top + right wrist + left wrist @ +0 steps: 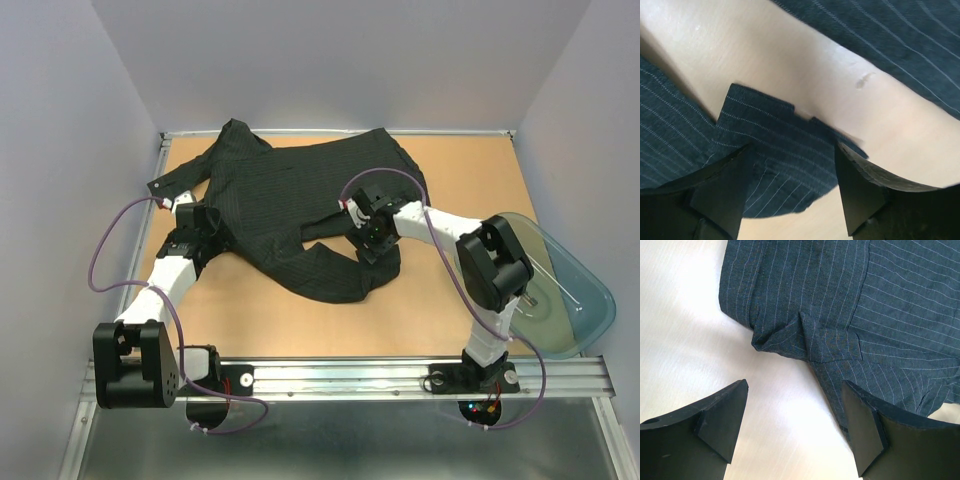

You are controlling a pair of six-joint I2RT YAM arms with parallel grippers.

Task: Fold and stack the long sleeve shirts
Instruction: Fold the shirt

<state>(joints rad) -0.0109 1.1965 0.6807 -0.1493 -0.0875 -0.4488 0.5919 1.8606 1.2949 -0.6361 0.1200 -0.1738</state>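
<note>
- Where the left arm reaches in along the left edge of the surface (300, 325), the left gripper (198, 228) is held raised with its jaws spread wide, released, nothing between them.
- In the left wrist view, that gripper's fingers (722, 415) frame bare pale wood. A puckered fold of the shirt's edge lies just ahead of them, and the right-hand finger overlaps a narrow strip of the cloth.
- The black pinstriped shirt (290, 195) lies crumpled and unfolded across the far half of the surface, from near the far left corner to past the middle. One narrow end reaches toward the left edge, and a rumpled lobe spills toward the near edge at the centre.
- The right gripper (368, 228) rests over the shirt's right side. In the right wrist view its fingers (725, 185) stand apart, unclenched. A flat, square-cornered flap of the cloth lies under and between them, with bare wood beyond it.
- A clear plastic tub (585, 300) sits at the right edge, beside the right arm's base and well apart from the shirt.
</note>
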